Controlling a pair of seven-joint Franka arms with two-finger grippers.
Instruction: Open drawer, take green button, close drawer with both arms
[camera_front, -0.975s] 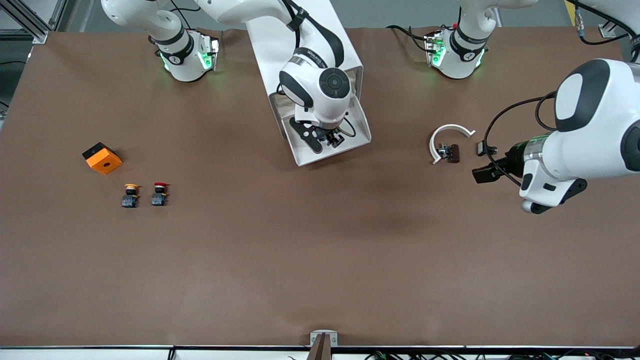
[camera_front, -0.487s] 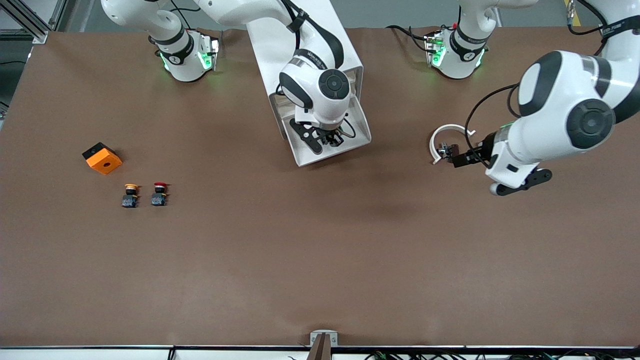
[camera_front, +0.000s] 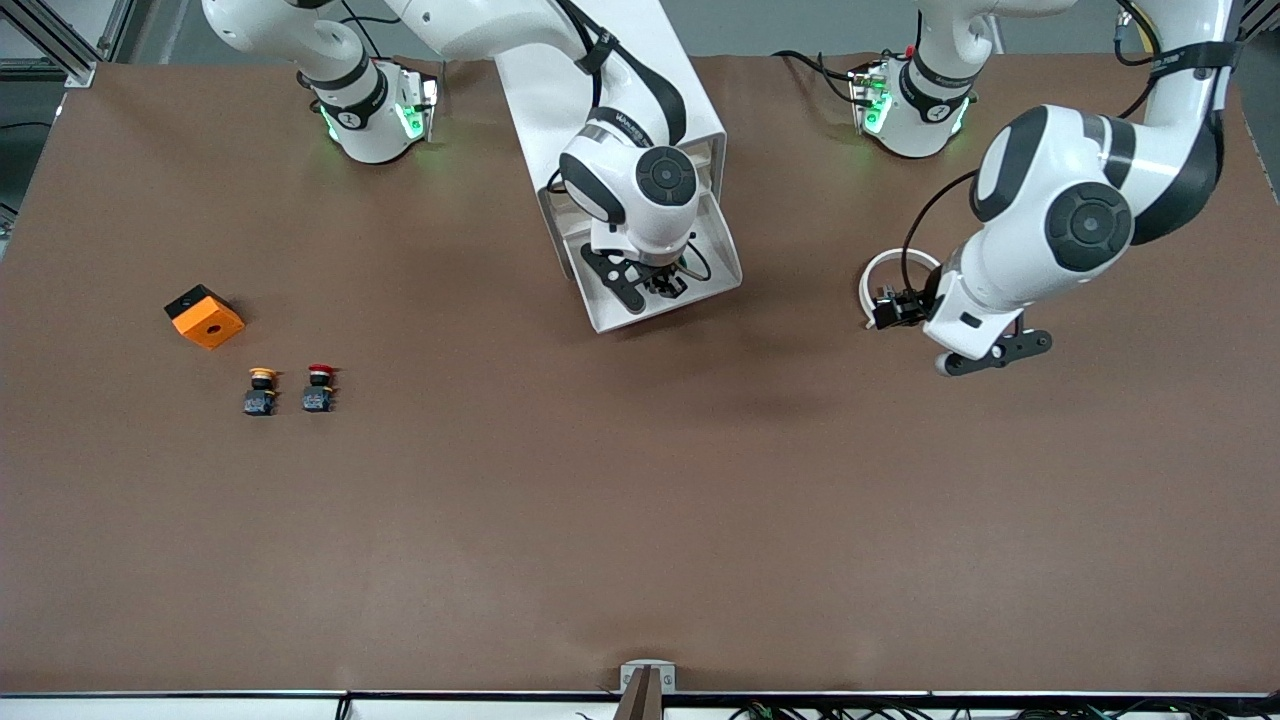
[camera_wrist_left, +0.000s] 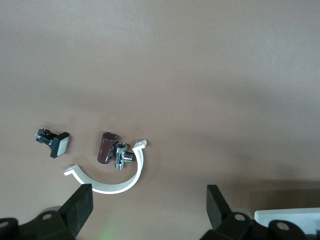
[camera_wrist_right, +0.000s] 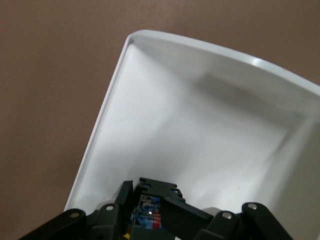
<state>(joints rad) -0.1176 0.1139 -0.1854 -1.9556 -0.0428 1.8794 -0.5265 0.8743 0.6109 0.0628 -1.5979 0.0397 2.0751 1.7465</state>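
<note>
while the drawer (camera_front: 655, 285) stands open, right gripper (camera_front: 660, 283) inside it, clamped on a small part (camera_wrist_right: 148, 214).
left gripper (camera_wrist_left: 147, 210) spread wide, empty, over the white ring (camera_wrist_left: 111, 180).

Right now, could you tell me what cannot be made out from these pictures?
- Front view: the right gripper, shut inside the open drawer, hides what it grips.
- Right wrist view: only a blue-and-red scrap shows between its fingers; the cap colour is unseen.
- Front view: the left gripper covers part of the white ring.

Even overhead light, soft shadows, wrist views perhaps blurry.
</note>
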